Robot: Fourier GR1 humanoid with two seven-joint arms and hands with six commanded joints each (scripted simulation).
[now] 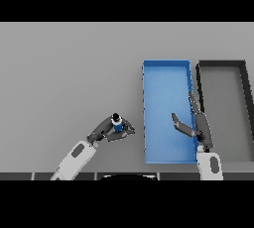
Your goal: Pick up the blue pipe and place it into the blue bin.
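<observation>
The blue pipe (118,126) is a small blue piece with a dark end, standing on the grey table left of the blue bin (166,73). My left hand (106,129) reaches in from the lower left and its fingers and thumb curl round the pipe. The blue bin is a long open tray at centre right, and nothing lies in it. My right hand (197,123) hangs over the bin's right wall with fingers straight and the thumb spread out over the bin floor.
A dark-rimmed grey bin (245,93) stands just right of the blue bin, their walls nearly touching. Bare grey table stretches across the left and far side.
</observation>
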